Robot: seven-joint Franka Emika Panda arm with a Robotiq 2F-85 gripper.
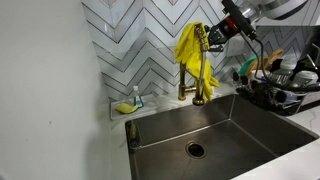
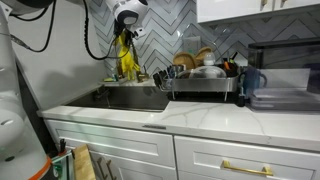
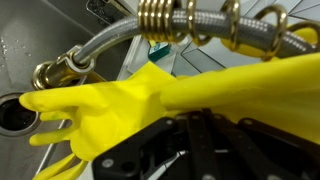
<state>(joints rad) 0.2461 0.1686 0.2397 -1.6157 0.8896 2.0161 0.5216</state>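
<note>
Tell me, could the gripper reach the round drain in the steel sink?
Probably yes: nothing lies over the round drain, though the gripper is shut on a yellow rubber glove at the gold faucet.

A yellow rubber glove (image 3: 150, 95) is seen stretched across the middle of the frame, with its fingers spread toward the lower left. It is pinched by the dark gripper (image 3: 190, 135) at the bottom centre. A coiled faucet (image 3: 165, 18) is shown along the top, and a sink drain (image 3: 8, 112) at the left edge.
</note>
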